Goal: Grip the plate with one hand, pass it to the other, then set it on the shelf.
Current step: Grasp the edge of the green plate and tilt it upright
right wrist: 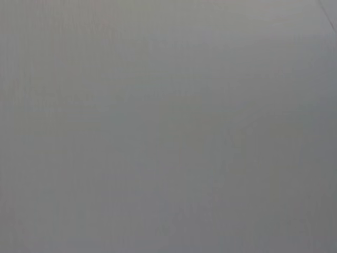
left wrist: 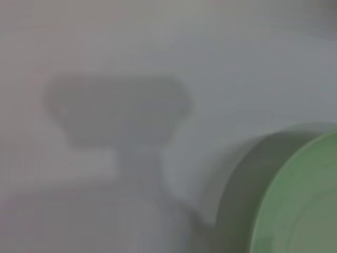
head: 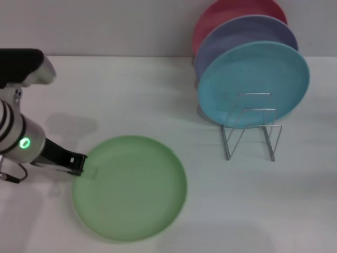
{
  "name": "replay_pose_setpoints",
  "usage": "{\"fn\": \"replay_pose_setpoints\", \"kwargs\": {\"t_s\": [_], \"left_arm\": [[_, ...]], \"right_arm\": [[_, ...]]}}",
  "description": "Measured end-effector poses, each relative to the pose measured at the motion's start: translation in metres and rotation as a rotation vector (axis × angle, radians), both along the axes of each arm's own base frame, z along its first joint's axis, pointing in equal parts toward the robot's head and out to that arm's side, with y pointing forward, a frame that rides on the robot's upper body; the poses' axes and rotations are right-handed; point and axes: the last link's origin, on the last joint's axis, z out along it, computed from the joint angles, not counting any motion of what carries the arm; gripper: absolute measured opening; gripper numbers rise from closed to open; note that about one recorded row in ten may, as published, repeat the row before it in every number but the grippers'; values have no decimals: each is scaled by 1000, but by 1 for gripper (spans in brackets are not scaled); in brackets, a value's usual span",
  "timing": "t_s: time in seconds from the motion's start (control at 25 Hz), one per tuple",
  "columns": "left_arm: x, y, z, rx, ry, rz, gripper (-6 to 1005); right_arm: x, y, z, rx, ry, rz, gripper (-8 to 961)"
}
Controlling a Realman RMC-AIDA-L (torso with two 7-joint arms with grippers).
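Left gripper [head: 79, 164]: at the 9 o'clock rim of the green plate [head: 131, 187]; whether its fingers pinch the rim cannot be told. Right gripper: out of sight.

Plates, four: one green, flat on the white table [head: 274, 211]; turquoise plate [head: 253, 84], lavender plate [head: 247, 34] and red plate [head: 226, 10] upright, overlapping, rear ones partly hidden.

Wire shelf [head: 251, 132]: one, at 2 o'clock from the green plate, holding the three upright plates.
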Motion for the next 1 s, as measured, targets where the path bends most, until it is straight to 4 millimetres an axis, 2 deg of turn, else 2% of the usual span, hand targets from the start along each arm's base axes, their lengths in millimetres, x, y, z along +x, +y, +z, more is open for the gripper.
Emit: {"fn": "replay_pose_setpoints", "kwargs": {"t_s": [0.08, 0.36, 0.48, 0.56, 0.68, 1.0], "left_arm": [[-3, 7, 10, 45, -20, -10, 24], [-10, 26, 29, 163, -48, -70, 25], [-17, 42, 38, 282, -57, -133, 26], [-19, 44, 39, 304, -58, -143, 26], [-29, 57, 46, 444, -78, -216, 25], [-39, 65, 51, 696, -177, -337, 25]], "right_arm": [[0, 0, 0, 0, 0, 0, 699], [0, 0, -1, -4, 1, 3, 700], [-1, -1, -4, -8, 12, 4, 700], [-1, -2, -7, -11, 18, 2, 700], [-1, -2, -11, -19, 24, -2, 700], [-1, -4, -19, -29, 36, -6, 698]]}}
